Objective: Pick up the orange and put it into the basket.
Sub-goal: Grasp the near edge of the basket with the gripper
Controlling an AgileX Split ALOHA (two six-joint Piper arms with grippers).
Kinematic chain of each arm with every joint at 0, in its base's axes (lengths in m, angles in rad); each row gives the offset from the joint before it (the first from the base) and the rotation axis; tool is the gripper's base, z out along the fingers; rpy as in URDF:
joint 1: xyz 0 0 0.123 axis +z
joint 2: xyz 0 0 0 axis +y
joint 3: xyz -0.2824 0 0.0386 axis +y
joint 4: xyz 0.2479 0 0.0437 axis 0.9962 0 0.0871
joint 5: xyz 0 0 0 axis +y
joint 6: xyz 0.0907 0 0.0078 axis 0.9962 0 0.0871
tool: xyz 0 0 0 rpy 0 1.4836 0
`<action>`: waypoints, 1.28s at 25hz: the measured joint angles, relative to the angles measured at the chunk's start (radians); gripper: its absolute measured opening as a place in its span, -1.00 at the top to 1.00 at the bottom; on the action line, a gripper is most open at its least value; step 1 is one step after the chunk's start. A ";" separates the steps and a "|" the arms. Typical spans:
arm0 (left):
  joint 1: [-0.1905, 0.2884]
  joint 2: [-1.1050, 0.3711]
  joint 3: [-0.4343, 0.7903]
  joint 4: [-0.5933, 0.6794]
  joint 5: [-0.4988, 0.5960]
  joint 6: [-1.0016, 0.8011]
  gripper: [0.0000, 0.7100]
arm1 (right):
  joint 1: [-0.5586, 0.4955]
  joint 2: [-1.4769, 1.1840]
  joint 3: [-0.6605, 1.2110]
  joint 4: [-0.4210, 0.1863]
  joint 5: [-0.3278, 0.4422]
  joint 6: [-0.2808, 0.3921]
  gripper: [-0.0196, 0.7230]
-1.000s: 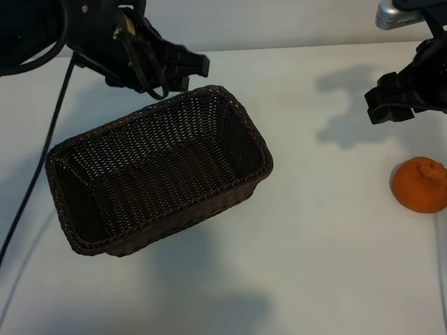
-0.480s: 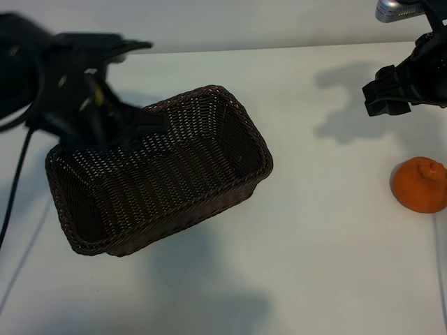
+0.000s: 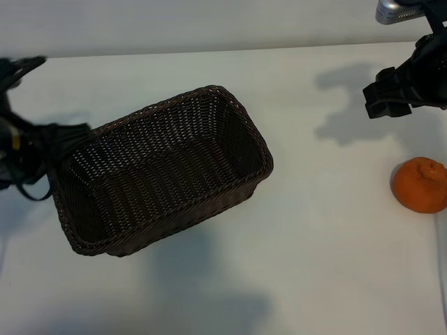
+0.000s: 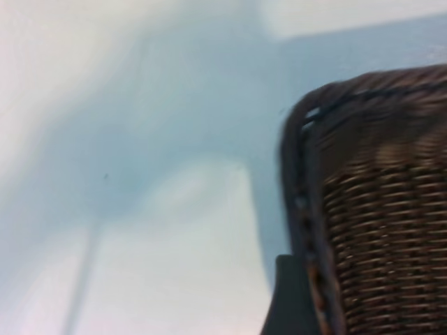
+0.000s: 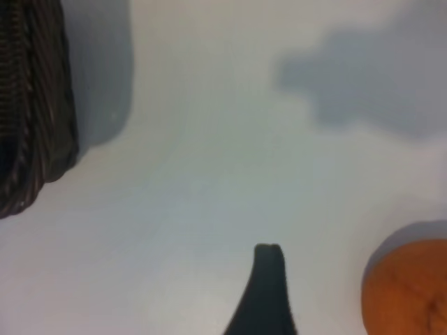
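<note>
The orange point(image 3: 420, 184) lies on the white table at the far right edge, and its edge shows in the right wrist view point(image 5: 408, 287). My right gripper point(image 3: 388, 98) hangs open and empty above the table behind the orange, well apart from it; one dark finger point(image 5: 266, 293) shows beside the fruit. The dark-brown woven basket point(image 3: 217, 88) sits empty left of centre, set at an angle. My left gripper point(image 3: 64, 142) is open and empty at the basket's left end, with one finger point(image 4: 288, 301) close against the braided rim point(image 4: 300, 174).
White tabletop stretches between the basket and the orange and along the front. A black cable hangs from the left arm point(image 3: 21, 150) at the left edge. A silvery fixture point(image 3: 394, 10) sits at the top right. The basket's corner point(image 5: 31, 105) shows far from the right gripper.
The left arm has swung from behind the basket's back corner to the left and toward the front, ending beside the basket's left end. The right gripper, orange and basket stayed put.
</note>
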 joint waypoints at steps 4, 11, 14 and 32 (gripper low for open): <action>0.006 -0.004 0.066 -0.057 -0.071 0.002 -0.56 | 0.000 0.000 0.000 0.000 0.002 0.000 -0.66; 0.010 0.045 0.078 -0.096 -0.117 0.003 -0.61 | 0.000 0.000 0.000 0.003 0.011 0.000 -0.66; 0.010 0.049 0.078 -0.102 -0.110 0.003 -0.61 | 0.000 0.000 0.000 0.005 0.013 0.000 -0.66; 0.120 0.125 0.179 -0.143 -0.257 0.027 -0.61 | 0.000 0.000 0.000 0.011 0.015 0.000 -0.66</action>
